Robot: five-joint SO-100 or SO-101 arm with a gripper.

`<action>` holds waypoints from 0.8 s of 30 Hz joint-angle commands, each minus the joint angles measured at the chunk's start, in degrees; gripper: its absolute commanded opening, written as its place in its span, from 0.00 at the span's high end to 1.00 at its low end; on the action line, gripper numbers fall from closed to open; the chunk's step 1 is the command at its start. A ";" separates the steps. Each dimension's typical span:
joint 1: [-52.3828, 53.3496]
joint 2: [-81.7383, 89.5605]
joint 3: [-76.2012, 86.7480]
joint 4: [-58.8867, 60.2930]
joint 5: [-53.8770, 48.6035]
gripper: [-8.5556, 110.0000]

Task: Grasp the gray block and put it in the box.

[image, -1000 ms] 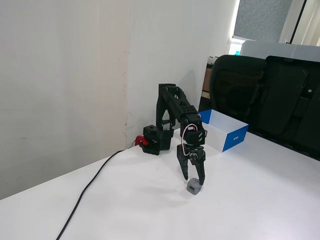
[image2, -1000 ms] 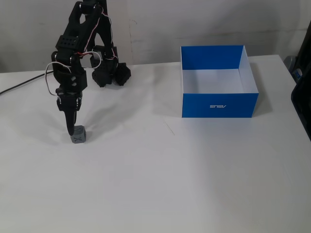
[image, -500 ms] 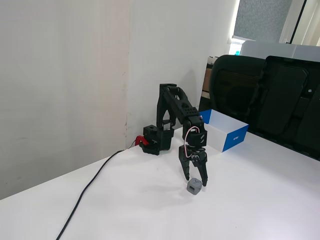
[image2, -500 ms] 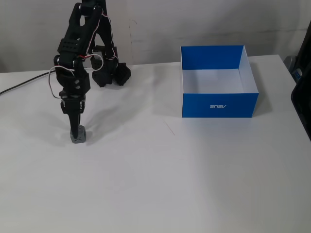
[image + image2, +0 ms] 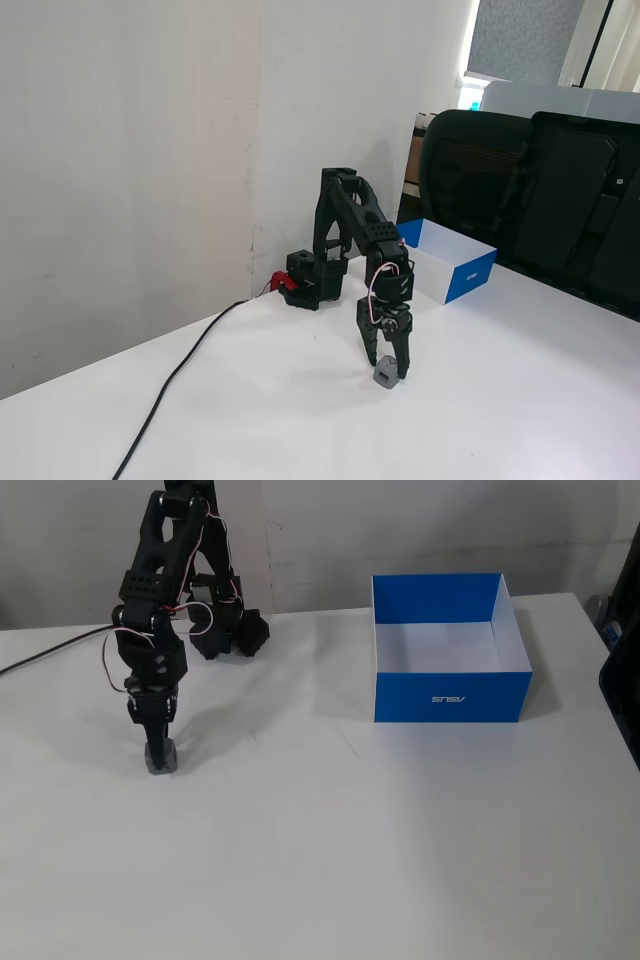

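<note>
Grasp step: my gripper [image 5: 385, 372] stands over the gray block [image 5: 385, 377] on the table [image 5: 400, 860] — fingers straddling it, closure unclear. Next — clamp, lift, carry to the box [image 5: 450, 695].

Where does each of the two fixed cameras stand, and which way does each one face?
A fixed view: low beside the table, looking across it toward the wall and chairs; the whole arm shows, its gripper down at the gray block, the box behind.
A fixed view: higher, facing the wall, looking down on the table; the arm's upper part is cropped, gripper at the gray block, the box to the right.
Shared: gripper, block, box, black cable.
</note>
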 commanded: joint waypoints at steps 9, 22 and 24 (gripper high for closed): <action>0.35 0.62 -4.48 -0.35 0.26 0.84; 5.80 3.87 -20.04 13.54 4.04 0.89; 7.82 5.10 -22.68 16.44 4.83 0.89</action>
